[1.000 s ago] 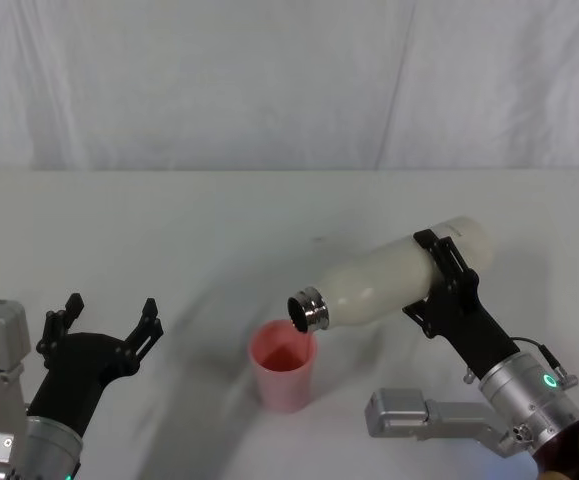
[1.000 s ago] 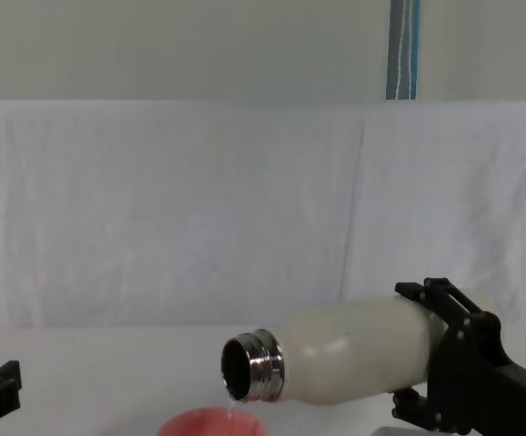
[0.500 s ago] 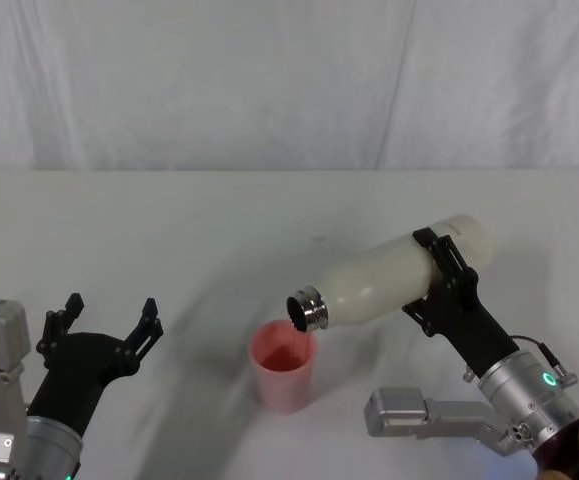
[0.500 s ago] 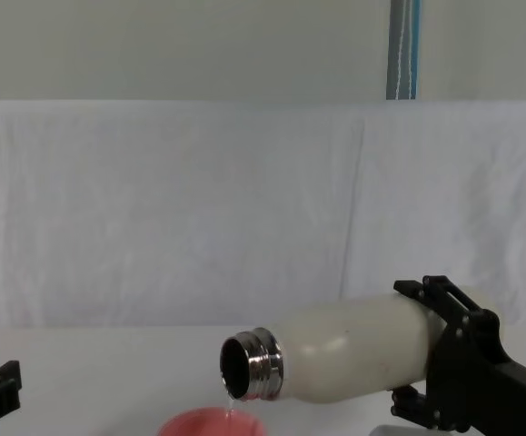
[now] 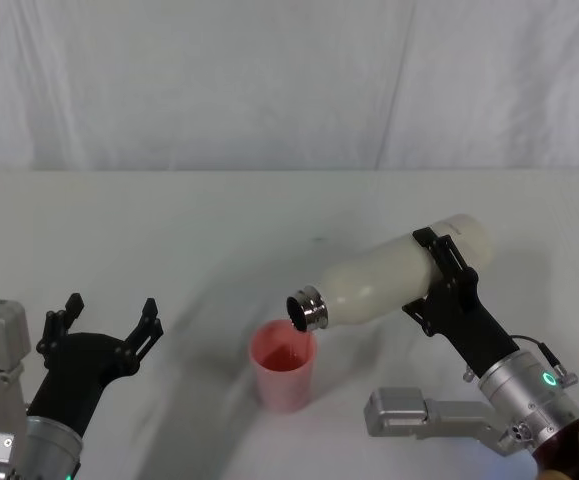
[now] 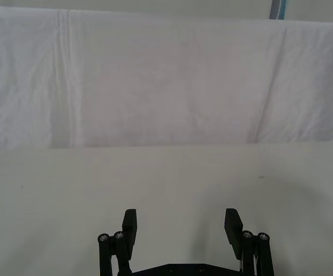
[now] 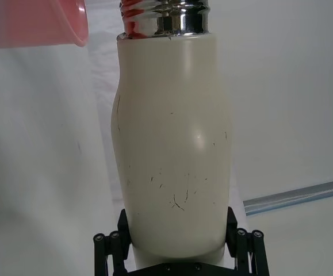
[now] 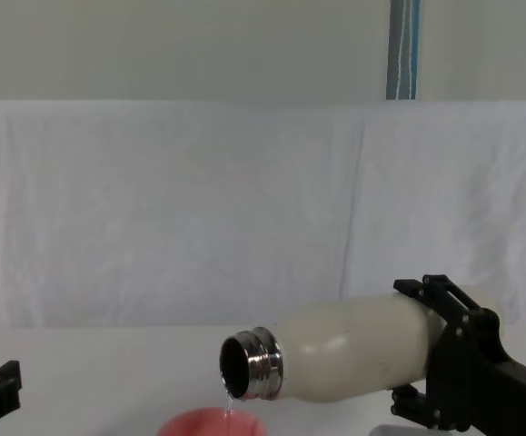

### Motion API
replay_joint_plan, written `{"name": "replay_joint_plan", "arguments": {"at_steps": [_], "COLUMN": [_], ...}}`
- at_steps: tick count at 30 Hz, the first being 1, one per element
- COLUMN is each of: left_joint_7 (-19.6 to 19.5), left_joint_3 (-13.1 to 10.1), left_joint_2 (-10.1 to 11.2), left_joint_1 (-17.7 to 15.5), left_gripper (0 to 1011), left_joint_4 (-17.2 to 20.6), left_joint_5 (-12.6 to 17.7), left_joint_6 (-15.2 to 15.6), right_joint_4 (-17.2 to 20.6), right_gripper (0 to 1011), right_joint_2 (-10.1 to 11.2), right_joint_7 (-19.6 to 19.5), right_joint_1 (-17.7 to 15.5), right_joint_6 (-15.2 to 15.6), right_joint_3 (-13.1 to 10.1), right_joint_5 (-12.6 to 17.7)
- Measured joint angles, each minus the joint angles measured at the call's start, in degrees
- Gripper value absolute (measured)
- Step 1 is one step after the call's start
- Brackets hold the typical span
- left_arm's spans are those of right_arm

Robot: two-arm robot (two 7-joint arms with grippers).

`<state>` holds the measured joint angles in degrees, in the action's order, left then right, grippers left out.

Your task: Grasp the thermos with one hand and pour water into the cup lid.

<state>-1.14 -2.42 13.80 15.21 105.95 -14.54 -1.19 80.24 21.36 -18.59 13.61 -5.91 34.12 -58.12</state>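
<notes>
My right gripper [image 5: 447, 277] is shut on the lower body of the cream-white thermos [image 5: 394, 277], which lies tipped almost level with its steel neck [image 5: 307, 308] over the salmon-pink cup lid [image 5: 284, 366]. In the chest view a thin thread of water runs from the thermos [image 8: 349, 350] mouth down to the cup lid [image 8: 213, 423]. The right wrist view looks along the thermos [image 7: 172, 144] to the cup lid [image 7: 34, 23] beside its neck. My left gripper [image 5: 106, 318] hovers open and idle at the near left, its fingers [image 6: 130, 223] spread over bare table.
A white cloth hangs as a backdrop behind the table. A grey metal part of my right arm [image 5: 424, 414] lies low near the front right, close to the cup lid.
The thermos has tipped very slightly further, its base end a touch higher. Water keeps trickling into the cup lid. The left arm has not moved.
</notes>
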Motion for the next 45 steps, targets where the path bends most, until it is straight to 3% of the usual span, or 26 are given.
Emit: {"name": "replay_joint_plan", "arguments": {"at_steps": [45], "left_joint_7": [0.0], "left_joint_3": [0.0], "left_joint_2": [0.0], "left_joint_1": [0.0], "left_gripper": [1001], "left_joint_4": [0.0], "left_joint_5": [0.0], "left_joint_6": [0.0], "right_joint_4": [0.3], "right_gripper": [957], "right_joint_2": [0.2], "right_joint_7": [-0.4], "right_joint_1": [-0.2], "right_joint_6": [0.0], "right_joint_3": [0.0], "right_joint_5": [-0.2]}}
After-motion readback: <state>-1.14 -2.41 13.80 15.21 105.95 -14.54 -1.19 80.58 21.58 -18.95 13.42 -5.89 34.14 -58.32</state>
